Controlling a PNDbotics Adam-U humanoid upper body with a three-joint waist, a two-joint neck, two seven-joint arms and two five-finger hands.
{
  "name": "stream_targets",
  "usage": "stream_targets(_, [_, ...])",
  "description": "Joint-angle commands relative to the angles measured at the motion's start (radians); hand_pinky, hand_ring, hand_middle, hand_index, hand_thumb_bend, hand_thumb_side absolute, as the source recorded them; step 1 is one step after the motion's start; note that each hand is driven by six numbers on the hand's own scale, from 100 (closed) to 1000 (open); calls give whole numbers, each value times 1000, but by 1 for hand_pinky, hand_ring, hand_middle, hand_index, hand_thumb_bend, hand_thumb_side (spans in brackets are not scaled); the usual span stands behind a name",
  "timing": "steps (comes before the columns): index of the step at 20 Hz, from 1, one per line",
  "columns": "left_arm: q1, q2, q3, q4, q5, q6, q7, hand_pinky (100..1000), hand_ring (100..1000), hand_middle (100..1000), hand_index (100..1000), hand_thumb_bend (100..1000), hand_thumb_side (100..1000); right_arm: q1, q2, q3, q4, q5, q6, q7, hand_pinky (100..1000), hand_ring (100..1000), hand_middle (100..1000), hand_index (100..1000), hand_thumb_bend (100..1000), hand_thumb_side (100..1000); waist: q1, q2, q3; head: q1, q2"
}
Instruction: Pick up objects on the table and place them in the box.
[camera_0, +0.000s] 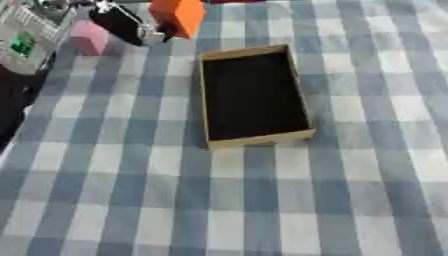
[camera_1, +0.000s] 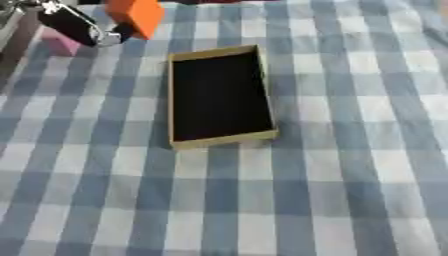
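The tablecloth (camera_0: 262, 200) is checked in blue-grey and white squares, with darker blue where the stripes cross. The box (camera_0: 259, 140) on it has tan cardboard walls and a black inside. Beyond the box's far left corner is a bright orange block (camera_0: 178, 16), its shaded face a deeper orange. The left hand (camera_0: 122, 24) touching that block is black with silver parts. Left of the box, past the hand, sits a pink block (camera_0: 88, 36).
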Motion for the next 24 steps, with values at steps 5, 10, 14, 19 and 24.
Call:
stream_targets(5, [-42,-50,-21,14,-54,-18,-1,597,677,546,692,100,134,-22,-7,-1,-16,-11,-6,0,768,735,731,790,100,1000,2,-10,-14,6,-12])
stream_targets(10, [-38,-74,-34,48,-87,-31,-11,591,675,548,688,100,103,-31,2,1,-16,-13,-10,7,768,735,731,790,100,1000,1,-5,-25,14,-14])
stream_targets(14, [-35,-86,-38,81,-146,-44,-1,588,676,553,687,100,105,-34,1,-1,-16,-14,-10,7,768,735,731,790,100,1000,2,0,-31,15,-20])
stream_targets(19, [-32,-110,-58,100,-231,-85,26,584,678,562,688,178,100,-36,2,-1,-16,-16,-10,4,767,734,730,789,100,1000,4,10,-34,18,-27])
stream_targets(24, [-33,-127,-88,105,-322,-134,50,577,666,575,686,265,100,-37,4,-1,-16,-18,-11,2,766,733,729,789,100,1000,5,17,-35,23,-30])
